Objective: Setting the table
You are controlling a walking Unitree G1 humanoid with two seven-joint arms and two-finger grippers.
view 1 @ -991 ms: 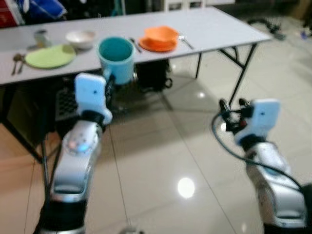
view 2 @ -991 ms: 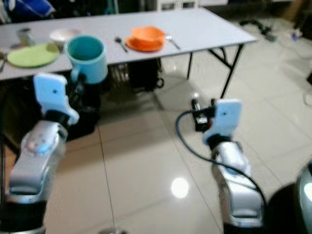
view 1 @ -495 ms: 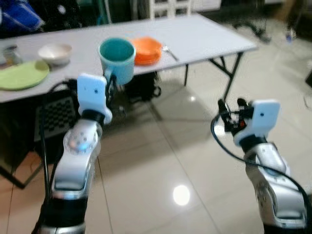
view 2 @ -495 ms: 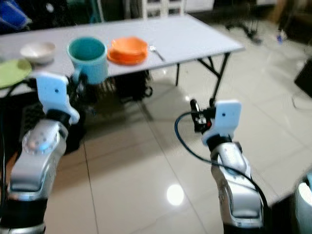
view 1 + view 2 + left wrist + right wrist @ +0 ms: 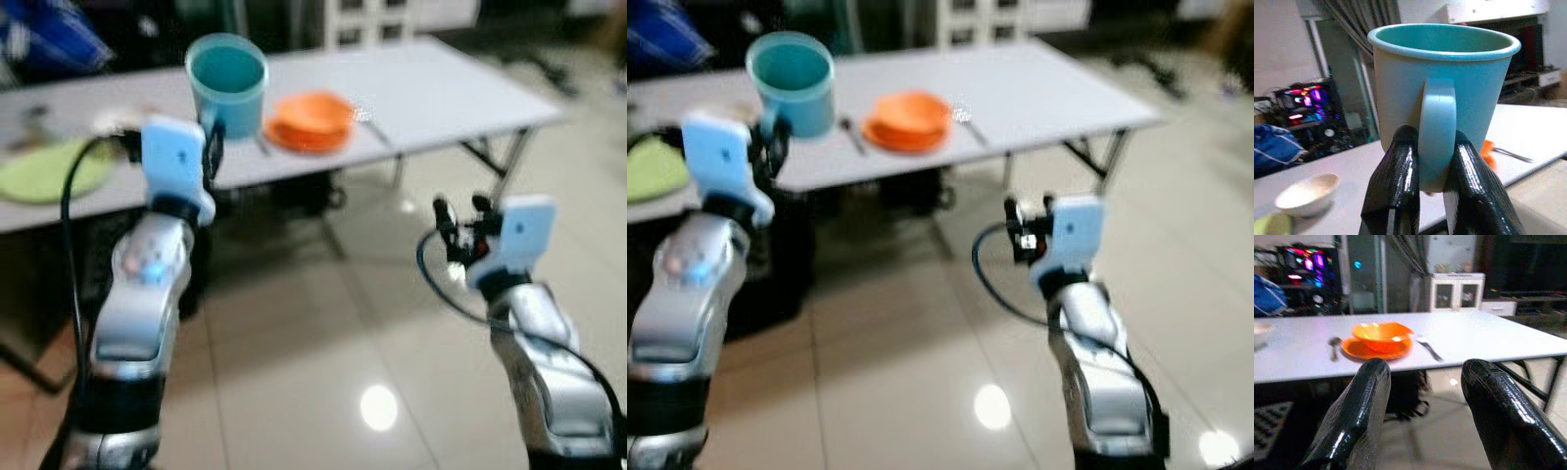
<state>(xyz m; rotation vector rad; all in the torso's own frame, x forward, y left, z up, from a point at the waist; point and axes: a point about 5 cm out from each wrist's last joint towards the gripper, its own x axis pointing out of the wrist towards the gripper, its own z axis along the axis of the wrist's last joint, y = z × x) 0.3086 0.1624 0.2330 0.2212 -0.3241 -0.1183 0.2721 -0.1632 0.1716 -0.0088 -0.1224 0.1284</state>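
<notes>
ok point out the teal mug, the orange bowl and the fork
teal mug [image 5: 1442, 63], left wrist view, on its front wall above the handle
orange bowl [image 5: 1382, 333], right wrist view, on its side
fork [image 5: 1427, 347], right wrist view, on its handle

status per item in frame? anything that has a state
teal mug: upright, held off the table by its handle
left gripper: shut on the mug handle
right gripper: open, holding nothing, short of the table
orange bowl: upright, sitting on the orange plate
white bowl: upright on the table
green plate: flat on the table
spoon: lying beside the orange plate
fork: lying on the plate's other side
</notes>
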